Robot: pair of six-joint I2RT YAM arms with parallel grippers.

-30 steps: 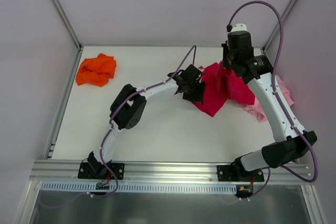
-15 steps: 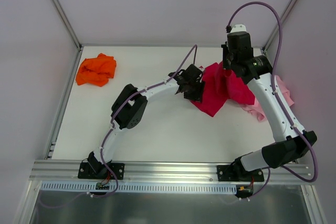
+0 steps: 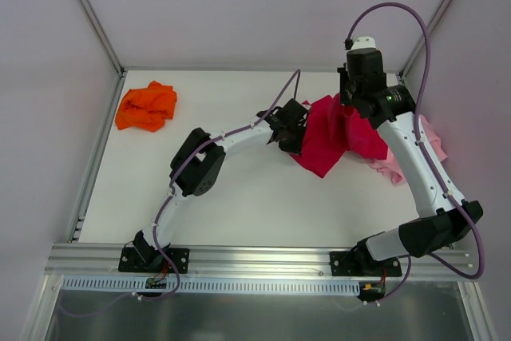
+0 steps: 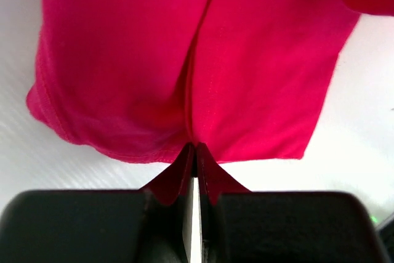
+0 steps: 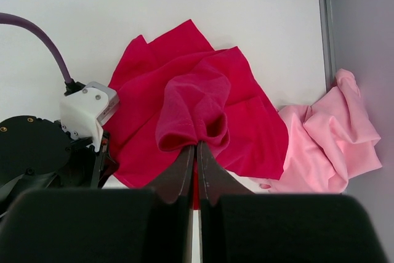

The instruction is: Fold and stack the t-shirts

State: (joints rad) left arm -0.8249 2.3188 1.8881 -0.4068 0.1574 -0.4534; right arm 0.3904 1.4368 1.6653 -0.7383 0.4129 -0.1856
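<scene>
Left end effector [image 4: 192,149] is pinching the near hem of the crimson t-shirt [image 4: 184,60], fingers pressed tight on the cloth. Right end effector [image 5: 196,146] is pinching a bunched fold of the same shirt, holding it raised off the tabletop [image 3: 239,197]. Judgement: the two grips are probably for stretching it flat before folding. The shirt is sitting toward 2 o'clock. The pale pink t-shirt [image 5: 326,146] is lying crumpled at 3 o'clock and the orange t-shirt [image 3: 146,105] is heaped at 10 o'clock, both waiting unfolded. No brands or writing are showing legibly.
</scene>
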